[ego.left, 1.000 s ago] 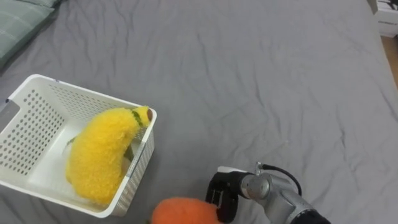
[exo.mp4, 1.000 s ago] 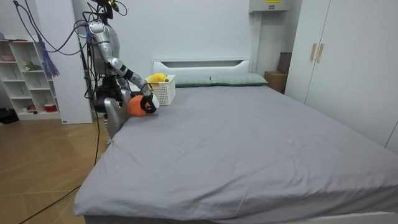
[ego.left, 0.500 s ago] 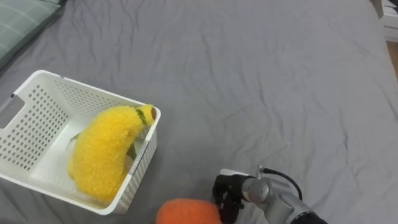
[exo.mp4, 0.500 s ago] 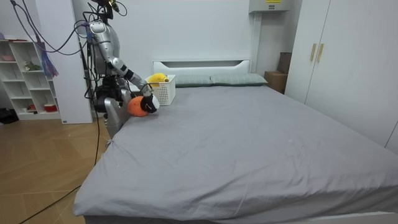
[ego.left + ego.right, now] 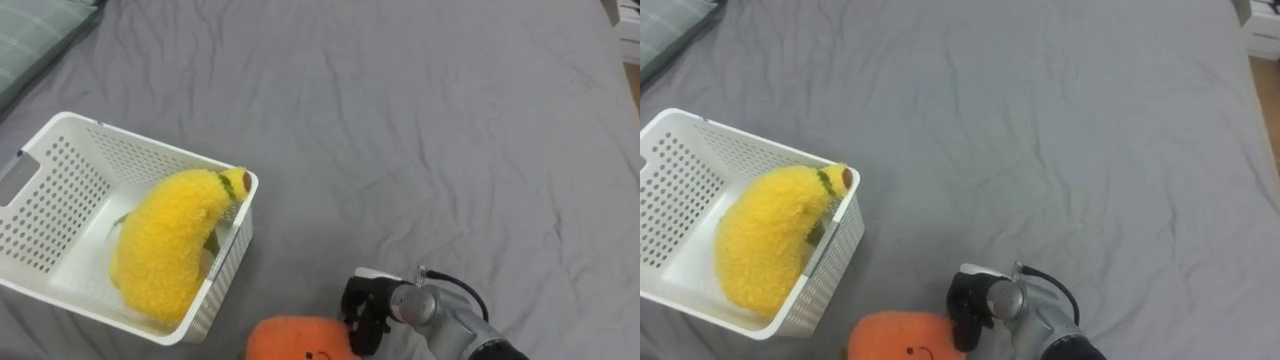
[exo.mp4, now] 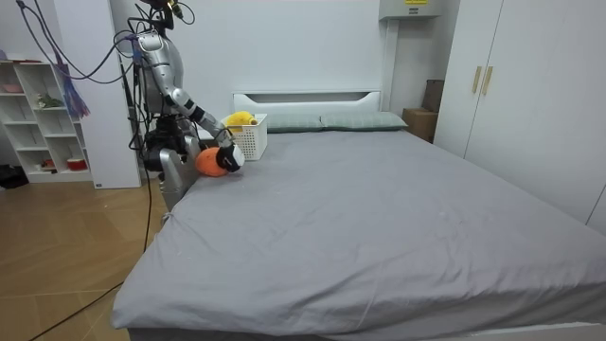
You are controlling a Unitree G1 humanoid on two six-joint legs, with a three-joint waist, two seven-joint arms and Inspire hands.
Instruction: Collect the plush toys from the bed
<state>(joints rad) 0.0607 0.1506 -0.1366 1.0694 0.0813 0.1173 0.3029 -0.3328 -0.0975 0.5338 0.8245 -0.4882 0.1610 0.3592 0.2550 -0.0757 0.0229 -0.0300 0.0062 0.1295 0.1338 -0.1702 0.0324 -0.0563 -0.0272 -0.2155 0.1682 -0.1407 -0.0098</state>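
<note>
Grip comes first: our right hand (image 5: 364,318) is clenched on the orange toy (image 5: 298,340) and holds it low over the bed (image 5: 420,130) at the edge nearest us, just right of the basket's (image 5: 60,135) near right corner. The step in hand, as we judge it, is carrying this toy into the basket. To do it well, we should lift before we move left, so the toy passes over the rim and does not knock the wall and shove the light basket along the sheet. The yellow banana toy (image 5: 160,245) already lies inside along the right wall, with its tip poking over the rim. The free space is therefore in the left half, and we should let go well past the rim so the orange toy does not roll off the banana and back onto the bed. Room for moving is generous, since the sheet ahead and to our right is bare. The green pillow (image 5: 35,35) lies well apart, towards the far left corner. The bed's near edge is close under our hand, so a toy dropped early could fall to the floor.
</note>
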